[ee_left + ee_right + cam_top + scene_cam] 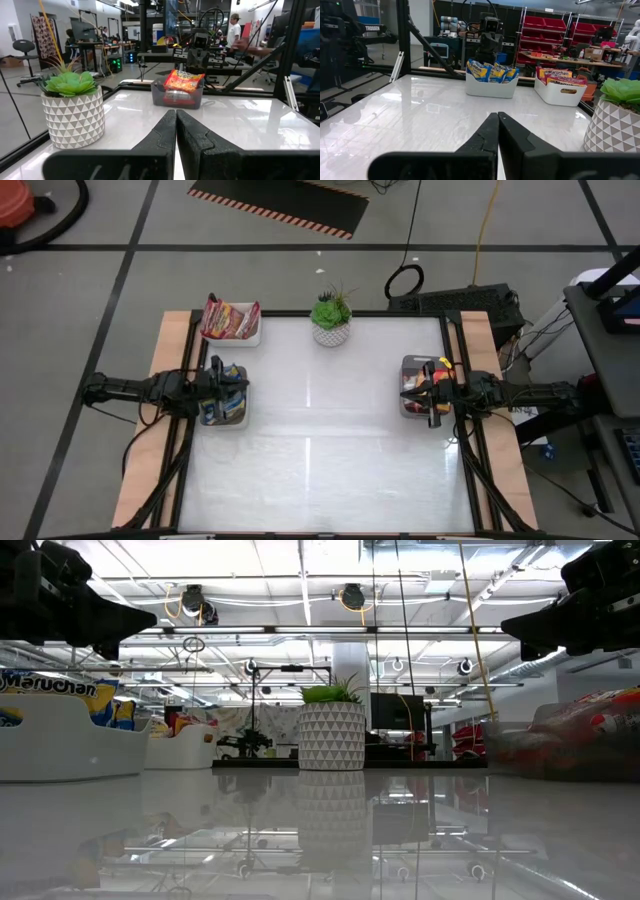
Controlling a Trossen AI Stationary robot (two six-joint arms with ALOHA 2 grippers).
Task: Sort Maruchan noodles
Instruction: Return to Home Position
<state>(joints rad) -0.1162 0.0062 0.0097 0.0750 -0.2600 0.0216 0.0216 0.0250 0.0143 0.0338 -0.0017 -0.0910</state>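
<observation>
On the table you had no loose packet: blue noodles (234,404) at left, red noodles (230,320) upper left, orange noodles (410,383) at right, all in trays (255,340). Left gripper (176,114) and right gripper (498,117) were closed, empty.

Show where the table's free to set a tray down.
Free: the wide centre between the blue-pack bin and the orange-pack bin, plus the whole half opposite the plant. Crowded: the plant's edge with the red-pack bin; left gripper and right gripper hang over the side bins.
</observation>
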